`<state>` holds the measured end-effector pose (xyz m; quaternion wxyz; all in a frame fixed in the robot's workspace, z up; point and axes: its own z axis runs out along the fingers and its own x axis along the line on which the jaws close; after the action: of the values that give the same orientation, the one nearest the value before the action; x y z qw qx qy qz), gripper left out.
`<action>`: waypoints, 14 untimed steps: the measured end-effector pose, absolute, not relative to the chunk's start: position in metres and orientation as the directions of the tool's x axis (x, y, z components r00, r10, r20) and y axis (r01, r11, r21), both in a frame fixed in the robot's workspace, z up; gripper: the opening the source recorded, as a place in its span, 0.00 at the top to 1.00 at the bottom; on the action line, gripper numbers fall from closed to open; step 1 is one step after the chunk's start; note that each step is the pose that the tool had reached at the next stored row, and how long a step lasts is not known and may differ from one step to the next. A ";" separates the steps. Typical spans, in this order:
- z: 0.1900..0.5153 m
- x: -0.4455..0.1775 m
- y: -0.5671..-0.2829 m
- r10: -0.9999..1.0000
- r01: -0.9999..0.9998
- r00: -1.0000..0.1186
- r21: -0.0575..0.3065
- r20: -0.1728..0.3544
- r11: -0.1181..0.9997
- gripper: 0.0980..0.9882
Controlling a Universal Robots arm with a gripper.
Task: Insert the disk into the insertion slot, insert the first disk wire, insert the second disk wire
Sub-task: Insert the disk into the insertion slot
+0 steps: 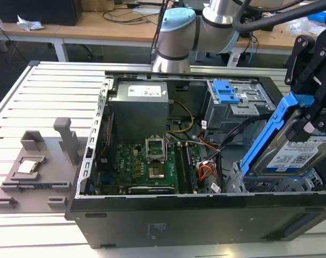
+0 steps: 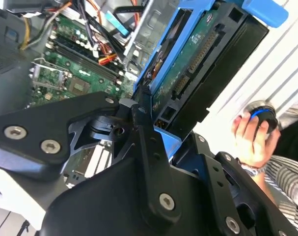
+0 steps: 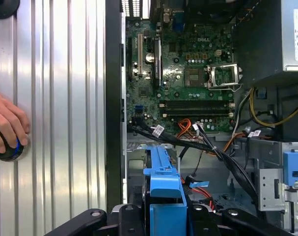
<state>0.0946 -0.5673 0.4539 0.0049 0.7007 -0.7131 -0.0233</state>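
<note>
Black linkage bars of my gripper (image 2: 146,113) sit closest in both wrist views, and between them my claw is pinched onto the disk (image 2: 198,64), gripping it by its bright blue frame. From the exterior view, I hold the drive tilted, with the white label facing the camera and one end high. The lower end dips toward the insertion slot (image 1: 237,181), the low perforated metal cage in the corner of the computer case (image 1: 179,220) at the exterior view's right. I cannot tell whether the drive touches the cage.

Just beyond the cage stands the taller grey bay (image 1: 246,105) with its blue latch (image 1: 226,92). Black cables (image 1: 232,134) and an orange-and-red wire bundle (image 1: 205,172) run loose between that bay and the green motherboard (image 1: 146,166). The grey power supply (image 1: 138,99) sits at the back of the case.

The case rests on a slatted metal table (image 1: 44,107). A grey fixture (image 1: 39,166) lies on the slats, close beside the case, toward the exterior view's left. In the first wrist view a person's hand (image 3: 6,125) rests on a black-and-blue knob (image 3: 10,151) on the slats beside the case.
</note>
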 end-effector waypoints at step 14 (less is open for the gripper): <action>0.441 0.108 -0.554 -0.999 -0.998 0.005 0.061 -0.036 -0.007 0.70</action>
<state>0.1083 -0.5543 0.4415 0.0089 0.7088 -0.7045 -0.0340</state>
